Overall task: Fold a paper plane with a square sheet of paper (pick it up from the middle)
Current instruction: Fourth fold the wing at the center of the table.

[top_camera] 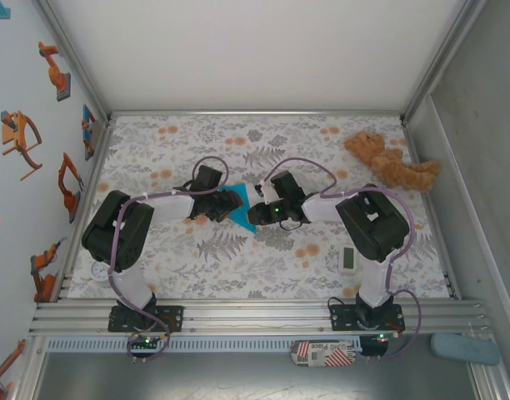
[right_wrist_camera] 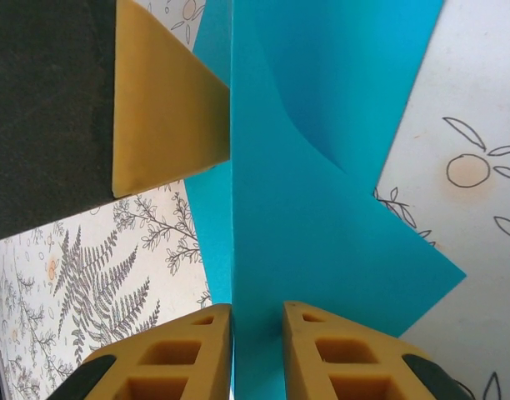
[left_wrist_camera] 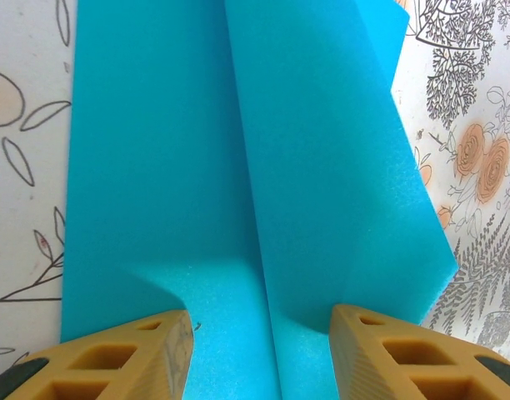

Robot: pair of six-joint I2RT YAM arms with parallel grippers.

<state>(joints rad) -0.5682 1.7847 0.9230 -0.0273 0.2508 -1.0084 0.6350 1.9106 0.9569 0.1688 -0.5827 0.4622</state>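
Note:
The square sheet of paper [top_camera: 238,210], bright cyan, lies folded on the floral table with a pointed end toward the near side. In the left wrist view the paper [left_wrist_camera: 238,167] shows a centre crease, with one flap raised on the right. My left gripper [left_wrist_camera: 262,333] is open and straddles that crease just above the sheet. My right gripper [right_wrist_camera: 257,321] has its jaws a little apart, with an upright fold of the paper [right_wrist_camera: 322,233] between them. The two grippers face each other tip to tip, the left gripper [top_camera: 224,203] and the right gripper [top_camera: 257,200]. A left fingertip [right_wrist_camera: 163,108] shows in the right wrist view.
A brown teddy bear [top_camera: 392,162] lies at the back right. A small white timer [top_camera: 347,259] sits near the right arm's base, and a round white object [top_camera: 99,271] near the left arm's. Metal frame rails and walls bound the table [top_camera: 280,142].

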